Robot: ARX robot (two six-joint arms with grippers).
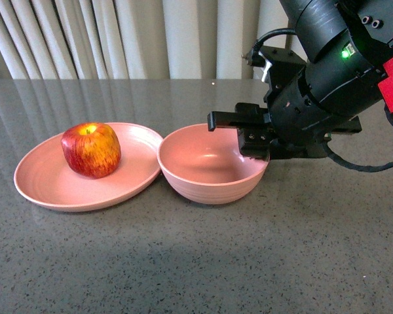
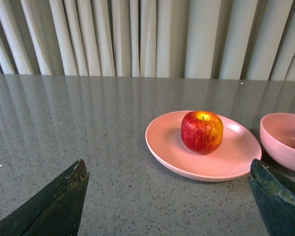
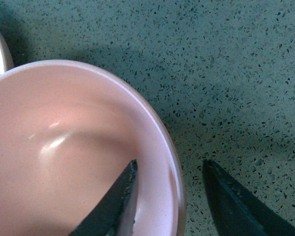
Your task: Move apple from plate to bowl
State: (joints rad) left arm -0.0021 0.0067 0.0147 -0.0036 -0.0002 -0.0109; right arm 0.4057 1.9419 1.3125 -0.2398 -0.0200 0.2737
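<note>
Apple: the apple (image 1: 91,150) stands stem dimple up on the plate (image 1: 46,186), and neither tool touches it.
Bowl: the bowl (image 1: 203,160) is empty, just right of the plate on the desk (image 1: 314,248). The two rims meet or nearly meet.
Right tool: the right tool (image 3: 169,169) is part-open and grips nothing. It straddles the bowl's right rim, one finger inside and one outside. I cannot tell whether either finger brushes the rim.
Left tool: the left tool (image 2: 168,167) is spread wide and empty, low over the desk. It faces the apple and is well short of the plate.
Step in hand: probably the reach for the apple, for which the left tool looks better placed.
Doing it well: come in level with the apple centred between the fingers, and close on its widest part. Lift it clear of both rims and let go low inside the bowl. The right tool should steady the bowl or back out of the drop path.
Risk: a glancing touch could roll the round apple across the shallow plate.
</note>
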